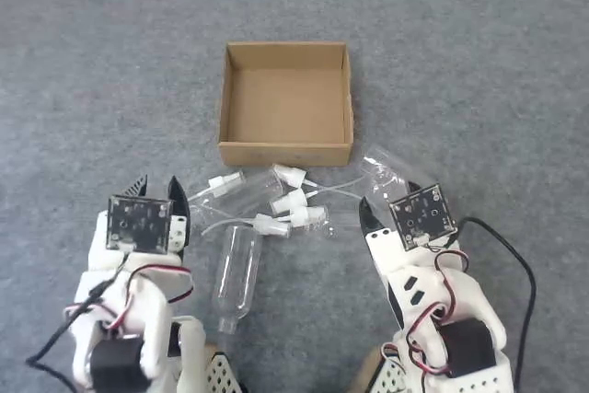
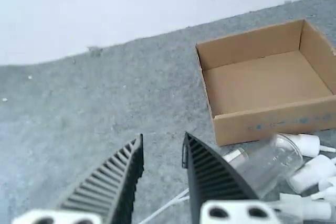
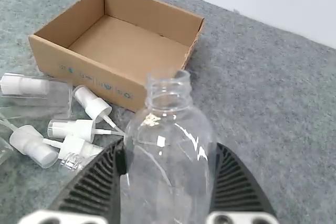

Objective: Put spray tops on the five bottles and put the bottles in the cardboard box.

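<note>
**Early stage.** Box [image 1: 285, 149] empty, nothing packed yet. R gripper [image 3: 168, 153] clamped on open bottle [image 3: 168, 114], near box's front-right corner. L gripper [image 2: 163, 145] jaws apart, holding nothing, beside an untopped bottle [image 1: 235, 192]. Loose tops [image 1: 293, 202] and bare bottles [image 1: 236, 273] lie btw. arms.

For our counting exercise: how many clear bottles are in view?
4: held bottle in the right gripper, uncapped bottle beside the left gripper, two uncapped bottles lying between the arms. More may be hidden.

The left pincer [image 2: 163, 148], jaws apart, hangs above the grey worktop [image 2: 79, 108]; a clear bottle [image 2: 268, 163] lies beside the cardboard box [image 2: 273, 121].
</note>
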You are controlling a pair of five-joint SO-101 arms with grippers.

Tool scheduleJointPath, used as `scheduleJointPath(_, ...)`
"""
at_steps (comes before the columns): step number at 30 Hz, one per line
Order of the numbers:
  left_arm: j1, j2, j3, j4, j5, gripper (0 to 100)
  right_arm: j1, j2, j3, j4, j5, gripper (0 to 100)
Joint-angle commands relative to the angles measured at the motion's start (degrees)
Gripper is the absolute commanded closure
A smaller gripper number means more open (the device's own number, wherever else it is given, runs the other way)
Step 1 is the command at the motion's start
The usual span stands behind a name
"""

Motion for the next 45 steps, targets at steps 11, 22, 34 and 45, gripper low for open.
scheduleJointPath(11, -0.18, 37.10, -15.16, 1.32, -2.73, 88, -0.04, -1.10, -0.26, -1.54, -0.70, 92.3)
scheduleJointPath(22, 8.70, 55.30, -20.44, 1.32, -9.76, 81, 1.27, -1.10, -0.53, -1.54, -0.70, 92.3)
scheduleJointPath(34, 23.82, 68.48, -23.87, 1.32, -12.92, 85, 6.37, -1.10, -0.35, -3.47, -2.55, 92.3)
scheduleJointPath(45, 31.56, 77.71, -23.87, -1.23, -17.05, 86, 7.52, -1.10, -0.44, -3.56, -2.64, 92.3)
